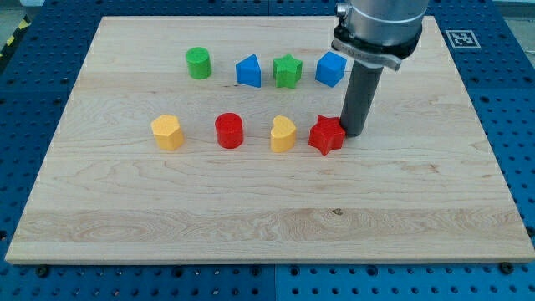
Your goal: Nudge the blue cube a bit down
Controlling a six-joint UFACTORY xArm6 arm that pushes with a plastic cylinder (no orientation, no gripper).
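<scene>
The blue cube (331, 68) sits on the wooden board (267, 217) in the upper row, at the right end. My tip (352, 134) rests on the board below the cube and slightly to its right, right next to the red star block (327, 135). The rod rises up past the cube's right side. The tip is well apart from the blue cube.
The upper row also holds a green cylinder (199, 63), a blue wedge-like block (248, 71) and a green star (287, 71). The lower row holds a yellow block (167, 131), a red cylinder (229, 130) and another yellow block (283, 134).
</scene>
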